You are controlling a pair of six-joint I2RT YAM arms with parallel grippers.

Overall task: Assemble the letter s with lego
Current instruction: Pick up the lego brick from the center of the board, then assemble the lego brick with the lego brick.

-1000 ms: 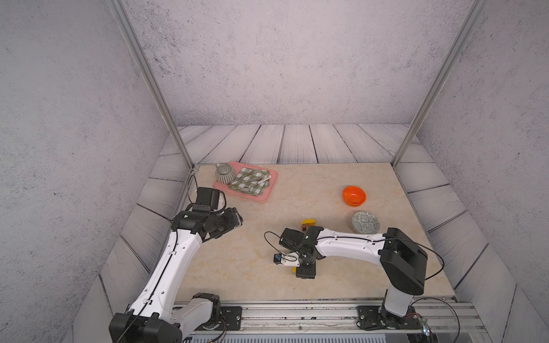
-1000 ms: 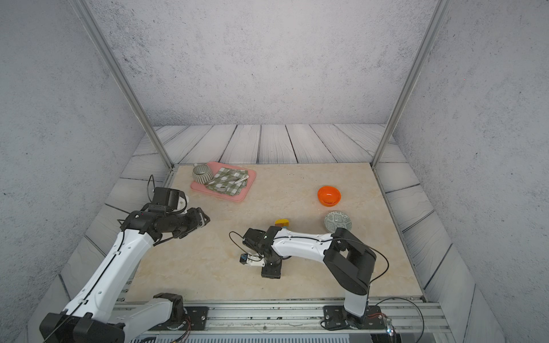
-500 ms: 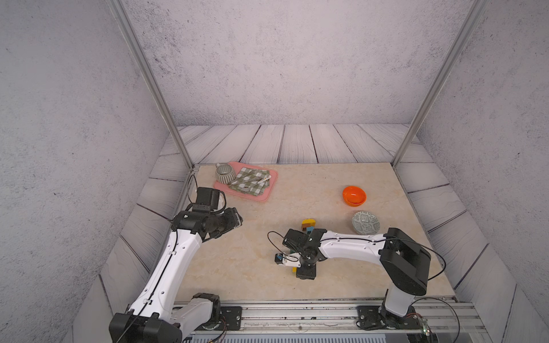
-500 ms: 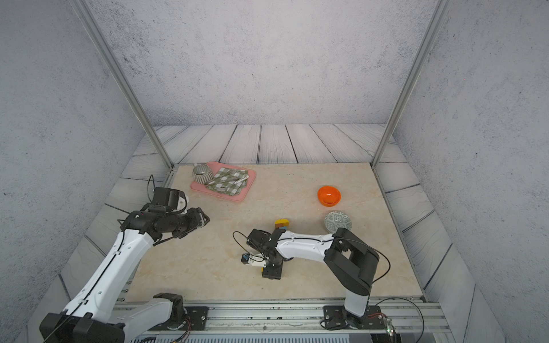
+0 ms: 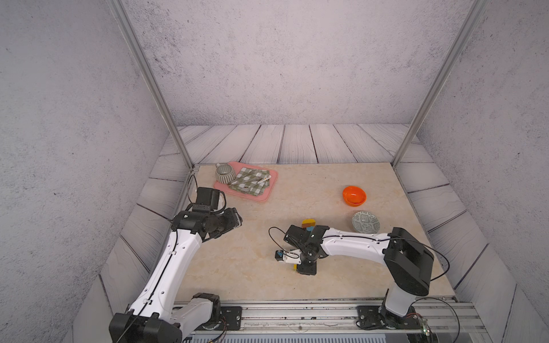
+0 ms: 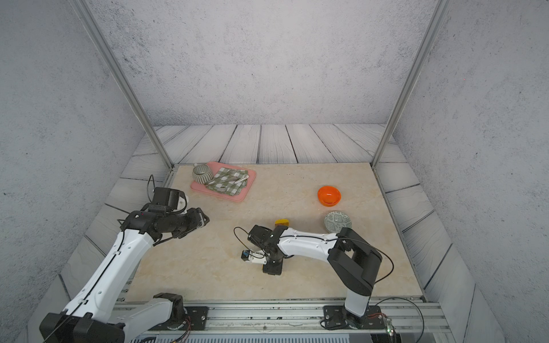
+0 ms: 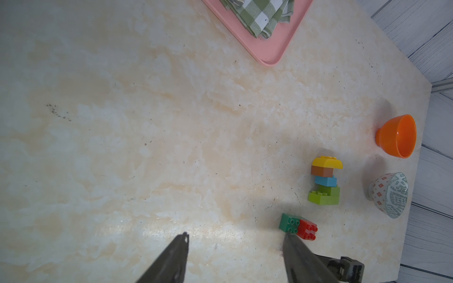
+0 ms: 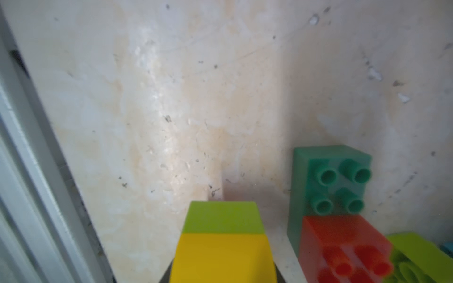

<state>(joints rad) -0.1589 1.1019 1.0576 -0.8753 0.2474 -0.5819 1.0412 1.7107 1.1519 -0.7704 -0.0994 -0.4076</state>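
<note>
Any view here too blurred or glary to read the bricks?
Right wrist view: the yellow-and-lime plastic brick pair nearest the lens and the red studded brick are out of focus, the dark green studded brick only slightly. Left wrist view: sharp, with mild glare on the beige marble tabletop. Both top views: even light, soft shadows.

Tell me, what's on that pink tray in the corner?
A striped cup and a folded green checked cloth with a small white item on top. Anything under the cloth is hidden.
</note>
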